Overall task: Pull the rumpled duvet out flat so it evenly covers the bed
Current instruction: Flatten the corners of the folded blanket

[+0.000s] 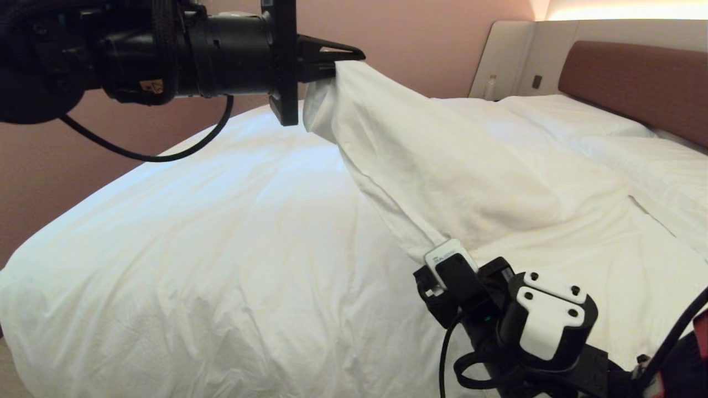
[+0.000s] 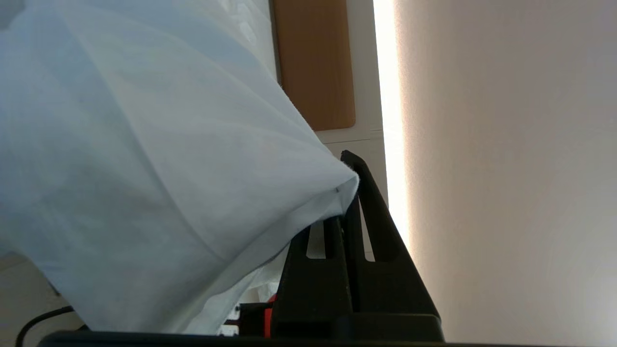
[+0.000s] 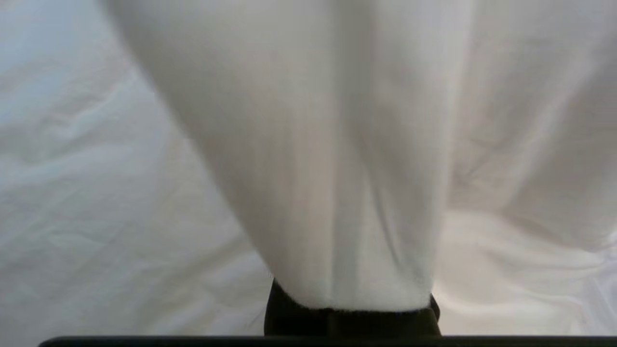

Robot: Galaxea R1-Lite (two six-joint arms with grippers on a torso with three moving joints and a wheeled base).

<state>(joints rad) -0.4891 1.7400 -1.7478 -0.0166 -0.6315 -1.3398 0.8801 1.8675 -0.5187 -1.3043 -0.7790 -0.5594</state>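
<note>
Above bed [image 1: 636, 77], both pincers gripping duvet [image 1: 221, 237], no legible writing

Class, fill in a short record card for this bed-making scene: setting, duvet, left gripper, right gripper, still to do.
setting: bed with brown headboard, pillows at its head
duvet: white, rumpled, one edge lifted into a ridge
left gripper: raised, shut on the duvet's corner
right gripper: low over the bed, shut on the same edge further along
still to do: pull the duvet out flat
</note>
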